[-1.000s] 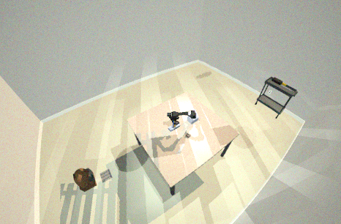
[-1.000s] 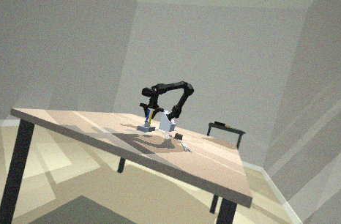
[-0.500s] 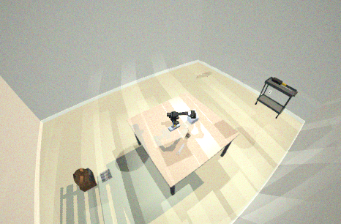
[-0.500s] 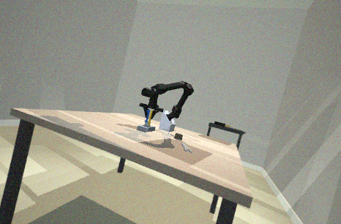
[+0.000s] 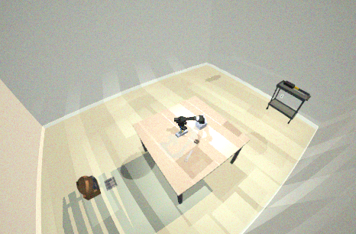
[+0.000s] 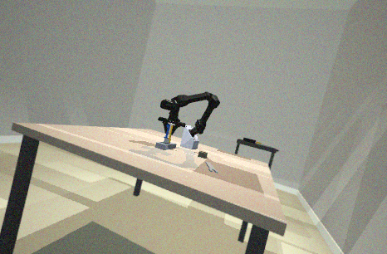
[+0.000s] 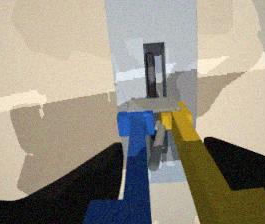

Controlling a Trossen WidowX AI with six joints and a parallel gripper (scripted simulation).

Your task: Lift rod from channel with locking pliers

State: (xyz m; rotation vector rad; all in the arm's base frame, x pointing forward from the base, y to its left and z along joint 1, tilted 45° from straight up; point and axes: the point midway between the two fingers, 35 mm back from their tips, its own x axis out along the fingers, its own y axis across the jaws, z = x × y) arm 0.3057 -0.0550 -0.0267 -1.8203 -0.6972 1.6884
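The locking pliers (image 6: 166, 136) (image 7: 139, 135) stand upright, jaws down, with one blue and one yellow handle, apart from each other. My gripper (image 6: 169, 124) (image 7: 163, 147) is shut on the handles, one black finger outside each. The pliers' grey head crosses the wrist view over the blue-grey channel block (image 5: 179, 134) (image 6: 165, 146) (image 7: 128, 30). A dark rod (image 7: 150, 70) shows inside the narrow slot. The jaws reach down to the block in the exterior view; their tips are hidden, and whether they surround the rod cannot be told.
A whitish block (image 5: 201, 125) (image 6: 189, 142) stands at the arm's base. A small dark block (image 5: 196, 141) (image 6: 203, 154) and a thin grey tool (image 5: 188, 155) (image 6: 212, 167) lie on the table. A shelf (image 5: 283, 108) stands by the wall.
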